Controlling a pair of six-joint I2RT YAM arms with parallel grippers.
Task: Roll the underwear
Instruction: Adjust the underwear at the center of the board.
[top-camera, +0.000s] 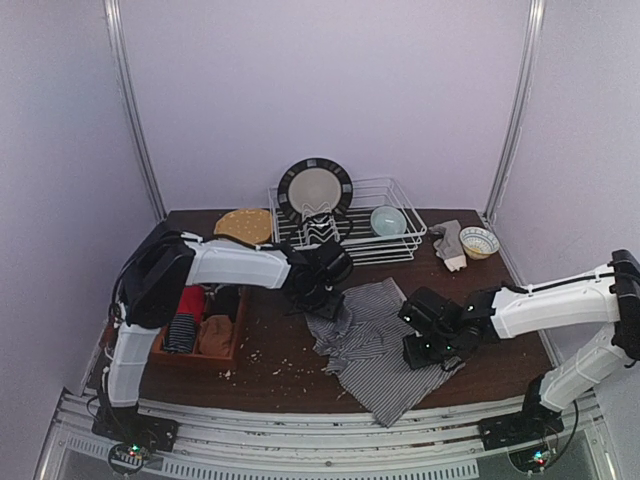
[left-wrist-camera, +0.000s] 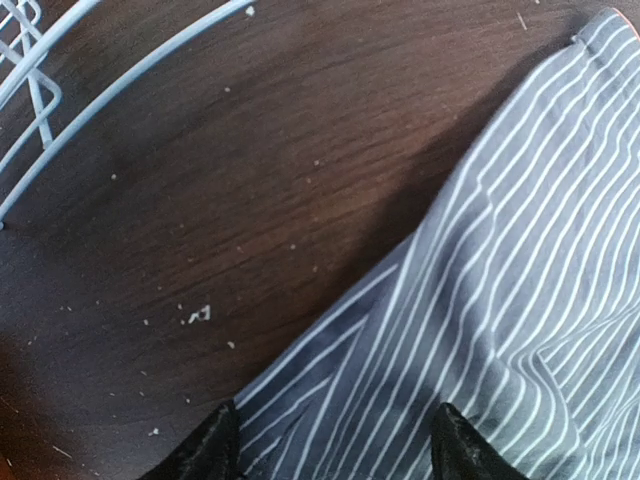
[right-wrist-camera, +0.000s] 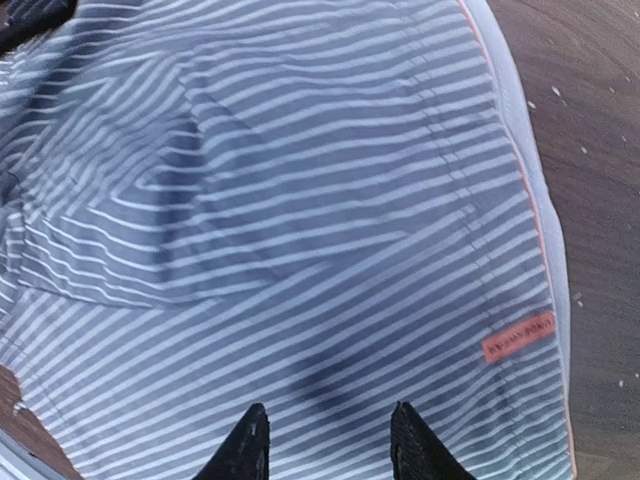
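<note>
A dark underwear (top-camera: 375, 350) with fine white stripes lies spread and wrinkled on the brown table. My left gripper (top-camera: 325, 303) hovers at its far left corner. In the left wrist view, the left gripper (left-wrist-camera: 335, 452) is open, its fingertips (left-wrist-camera: 212, 450) astride the striped cloth's (left-wrist-camera: 480, 330) edge, holding nothing. My right gripper (top-camera: 422, 342) is over the garment's right side. In the right wrist view, the right gripper (right-wrist-camera: 330, 442) is open above flat striped cloth (right-wrist-camera: 280, 220) near an orange label (right-wrist-camera: 518, 336). More rolled underwear, red (top-camera: 191, 301), striped (top-camera: 181, 333) and orange-brown (top-camera: 215, 335), sit in a box.
A wooden box (top-camera: 236, 335) stands at the table's left. At the back is a white wire dish rack (top-camera: 400, 245) with a plate (top-camera: 314, 190) and a bowl (top-camera: 388, 220). A yellow round item (top-camera: 245, 225), a patterned bowl (top-camera: 478, 242) and a grey cloth (top-camera: 449, 243) lie nearby. Crumbs dot the table.
</note>
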